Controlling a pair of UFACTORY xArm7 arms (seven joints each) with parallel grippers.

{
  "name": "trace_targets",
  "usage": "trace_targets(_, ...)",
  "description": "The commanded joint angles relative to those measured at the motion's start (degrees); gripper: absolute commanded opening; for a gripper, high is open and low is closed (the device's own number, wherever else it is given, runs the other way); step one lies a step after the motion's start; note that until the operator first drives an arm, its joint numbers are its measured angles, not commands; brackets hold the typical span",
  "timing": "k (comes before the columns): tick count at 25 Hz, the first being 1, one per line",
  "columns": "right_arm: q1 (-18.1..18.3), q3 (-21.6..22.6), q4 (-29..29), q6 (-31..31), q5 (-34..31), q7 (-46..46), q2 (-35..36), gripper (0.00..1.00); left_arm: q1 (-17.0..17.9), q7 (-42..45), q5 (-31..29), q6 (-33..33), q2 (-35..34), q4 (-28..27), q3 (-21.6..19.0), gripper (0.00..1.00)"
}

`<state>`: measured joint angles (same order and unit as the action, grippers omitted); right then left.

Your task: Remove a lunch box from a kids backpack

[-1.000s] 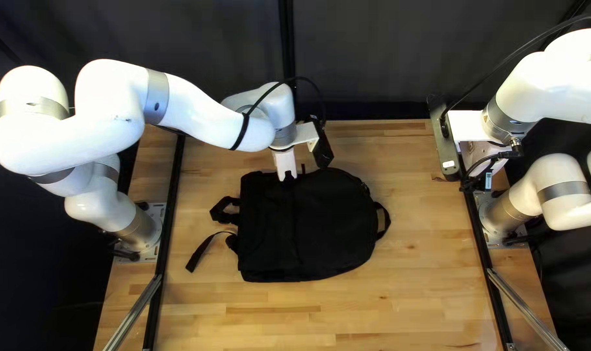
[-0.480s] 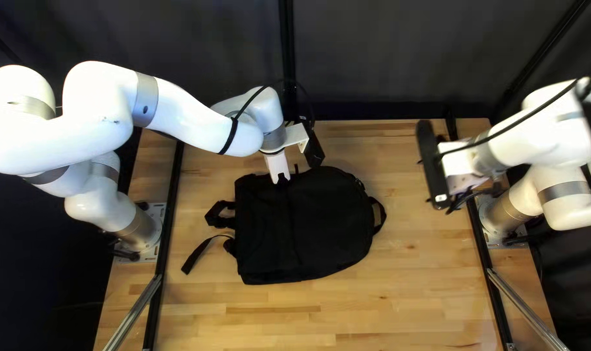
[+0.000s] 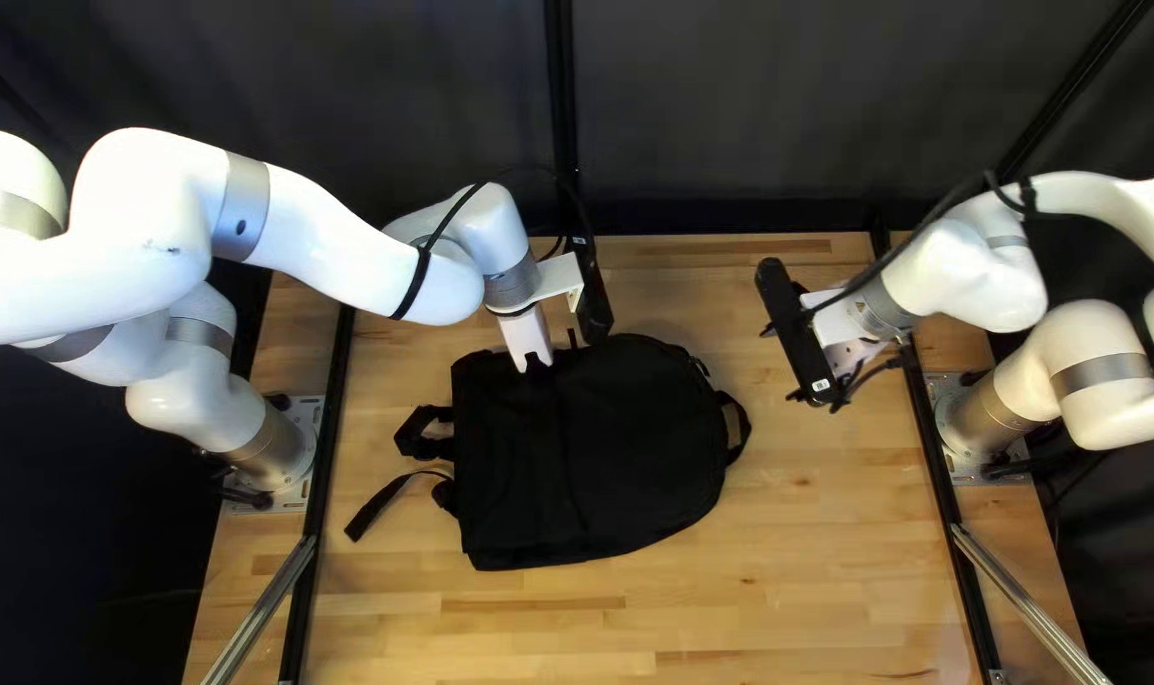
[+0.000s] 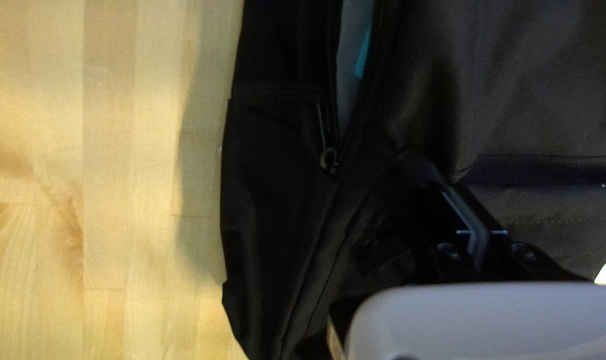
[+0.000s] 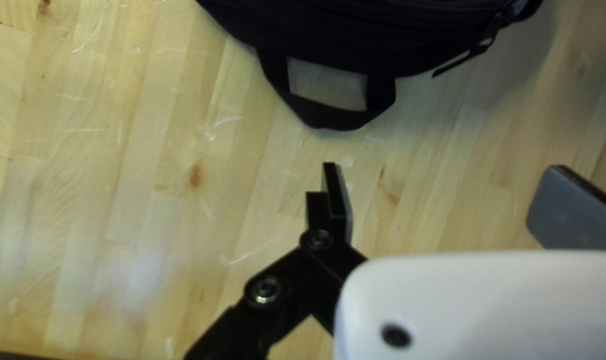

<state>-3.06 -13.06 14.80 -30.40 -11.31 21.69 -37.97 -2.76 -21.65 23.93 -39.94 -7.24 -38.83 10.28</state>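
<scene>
The black backpack (image 3: 602,444) lies flat on the table in the top left view, its top handle toward the right arm. My left gripper (image 3: 535,364) is at its far edge; in the left wrist view this gripper (image 4: 449,190) is shut on a fold of the black cloth, which hides the fingertips. Beside it, a partly open zipper (image 4: 336,143) shows a pale lining and a sliver of teal (image 4: 364,53). My right gripper (image 3: 856,362) hangs right of the backpack; in the right wrist view the same gripper (image 5: 443,197) stands wide open and empty, the handle (image 5: 329,117) ahead of it.
Loose straps (image 3: 399,489) trail over the wooden table (image 3: 729,609) at the backpack's left. Metal rails (image 3: 266,609) run along the table's sides, and a dark curtain (image 3: 729,114) hangs behind the far edge.
My left gripper has moved left and slightly toward the near edge, and the backpack has shifted a little the same way. The right arm has swung inward over the table, toward the backpack.
</scene>
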Motion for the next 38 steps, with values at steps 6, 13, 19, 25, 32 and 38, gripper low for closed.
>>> trace_targets(6,-5.9,-10.0,2.1,10.8,4.9,8.1,11.4,1.00,1.1,-2.5,1.2,2.6,0.2,0.3,-0.7,0.00)
trace_targets(13,-5.9,-10.0,2.1,10.8,4.9,8.1,11.4,1.00,0.9,-3.1,1.1,1.8,0.0,-0.1,-0.4,0.00)
trace_targets(19,-6.6,-10.5,-0.2,16.7,3.3,10.7,14.5,1.00,1.2,-2.4,0.8,1.8,-1.0,0.2,-0.9,0.00)
trace_targets(25,-16.5,-20.1,1.0,23.1,8.6,20.8,21.7,1.00,1.2,-2.6,0.9,1.8,-1.4,0.1,-0.8,0.00)
trace_targets(32,-39.0,-39.6,6.1,26.4,25.8,37.0,28.2,1.00,0.9,-3.0,1.0,2.3,-1.4,0.6,-0.5,0.00)
trace_targets(38,-50.6,-48.6,7.6,27.5,36.2,44.5,30.8,0.00,0.5,-3.3,1.1,3.0,-1.8,1.7,-0.1,0.00)
